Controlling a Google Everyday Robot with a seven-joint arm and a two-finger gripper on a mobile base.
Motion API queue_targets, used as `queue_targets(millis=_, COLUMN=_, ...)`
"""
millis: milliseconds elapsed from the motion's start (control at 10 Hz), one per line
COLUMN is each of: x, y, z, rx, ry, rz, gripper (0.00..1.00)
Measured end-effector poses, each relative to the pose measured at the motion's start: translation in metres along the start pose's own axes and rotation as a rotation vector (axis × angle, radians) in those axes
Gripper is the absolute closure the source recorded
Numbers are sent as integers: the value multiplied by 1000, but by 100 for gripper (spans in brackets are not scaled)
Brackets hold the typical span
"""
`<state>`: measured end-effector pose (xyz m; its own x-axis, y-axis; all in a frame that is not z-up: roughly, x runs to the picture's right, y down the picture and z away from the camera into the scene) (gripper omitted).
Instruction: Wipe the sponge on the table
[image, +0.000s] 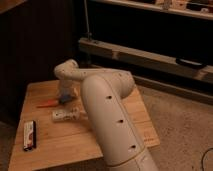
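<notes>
White bottle (67, 115) lying flat; orange-red item (47, 104) behind; black-white bar (30, 135) front-left.

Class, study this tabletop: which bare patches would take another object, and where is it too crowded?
Bare wood: the table has its back-left corner behind the orange-red item, and the front strip between the white bottle and the edge, right of the flat black-and-white item. Crowded mid-left, where the gripper sits at the sponge.
</notes>
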<state>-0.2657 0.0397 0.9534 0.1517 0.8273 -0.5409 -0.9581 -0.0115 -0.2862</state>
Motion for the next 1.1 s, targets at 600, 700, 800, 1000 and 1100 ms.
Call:
queue_targets(millis=600, x=-1, y=-1, z=2, rx=23, ry=6, rz=-1, gripper=20)
queue_targets(millis=700, x=-1, y=0, z=3, rx=23, ry=6, rz=-2, gripper=20)
queue_targets(millis=800, x=-2, y=1, z=2, rx=23, ry=5, rz=-4, gripper=20)
queue_targets(millis=1000, x=-2, y=1, z=3, rx=22, ry=4, rz=-9, gripper=30)
queue_targets(millis=1100, x=-2, y=1, z=3, rx=22, ry=4, rz=-10, gripper=40)
